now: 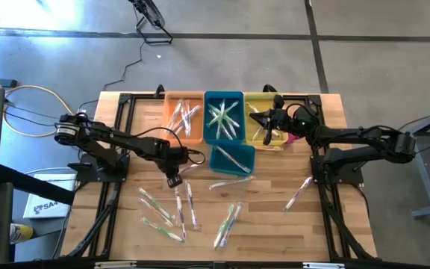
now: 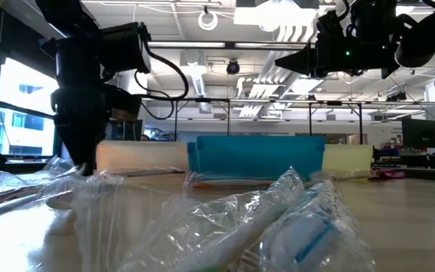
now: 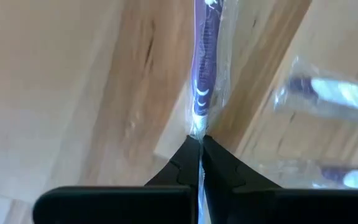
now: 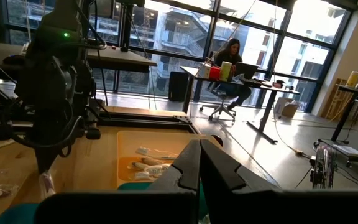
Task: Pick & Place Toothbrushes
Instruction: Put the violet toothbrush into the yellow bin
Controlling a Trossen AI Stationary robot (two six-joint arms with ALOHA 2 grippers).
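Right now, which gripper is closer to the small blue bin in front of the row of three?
Left. The left gripper is beside the small blue bin, shut on a toothbrush. The right gripper is shut above the yellow bin, farther back.

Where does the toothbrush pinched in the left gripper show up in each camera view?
High view: toothbrush, just to the right of the left gripper.
Low view: hidden among wrappers; cannot tell.
Left wrist view: straight ahead, beyond the shut fingers.
Right wrist view: likely the wrapper end under the left arm.
Shared landmark: left gripper.

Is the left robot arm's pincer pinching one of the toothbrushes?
Yes, the left pincer is shut on the wrapper end of a purple-handled toothbrush lying on the wooden table.
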